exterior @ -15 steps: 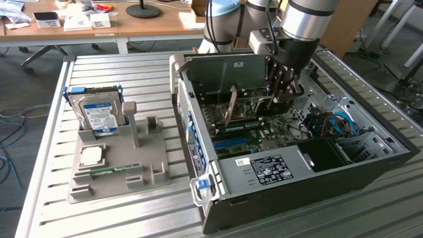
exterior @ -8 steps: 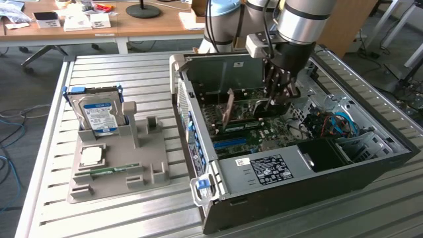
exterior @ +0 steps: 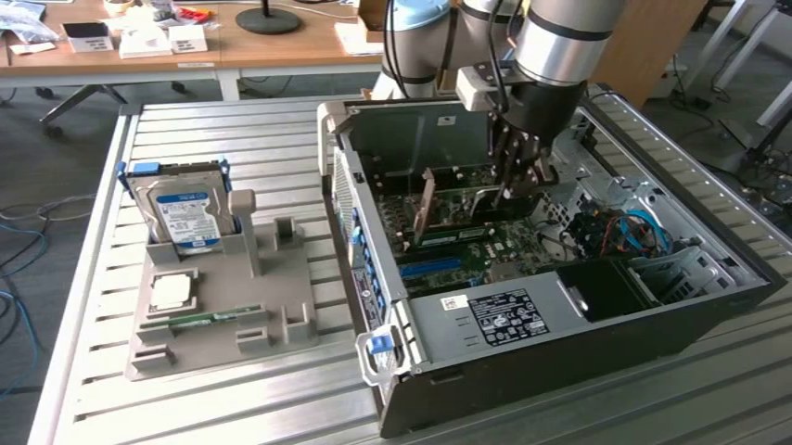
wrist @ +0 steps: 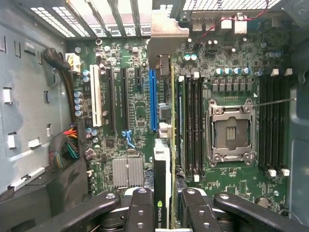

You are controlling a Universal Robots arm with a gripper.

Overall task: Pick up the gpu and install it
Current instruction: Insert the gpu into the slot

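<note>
Pinching the gpu (exterior: 461, 209) by its upper edge, the robot arm's hand (exterior: 517, 181) is hanging inside the open computer case (exterior: 693, 306), which is lying on its side on the slatted metal bench (exterior: 210, 130) right of centre in the exterior view. The card is standing on edge over the green motherboard (exterior: 495, 250), its long side running across the case. Whether its lower edge is touching the board cannot be told.

Looking down from the wrist, the camera is catching the hand (wrist: 166, 212) with its two dark fingers (wrist: 142, 208) pressing against the opposite faces of the gpu (wrist: 162, 164). The card is showing edge-on, with its silver bracket (wrist: 166, 34) pointing toward the slotted rear wall of the case. It is sitting just beside the long blue slot (wrist: 153, 99), between that slot and the black memory slots (wrist: 190, 125). The empty processor socket (wrist: 231, 130) is lying well apart from it.

Toward the exterior view's left, a grey holder (exterior: 223, 324) is resting on the bench, carrying an upright hard drive with a blue label (exterior: 185, 215), a processor chip (exterior: 170, 293) and a narrow green memory stick (exterior: 213, 318).
</note>
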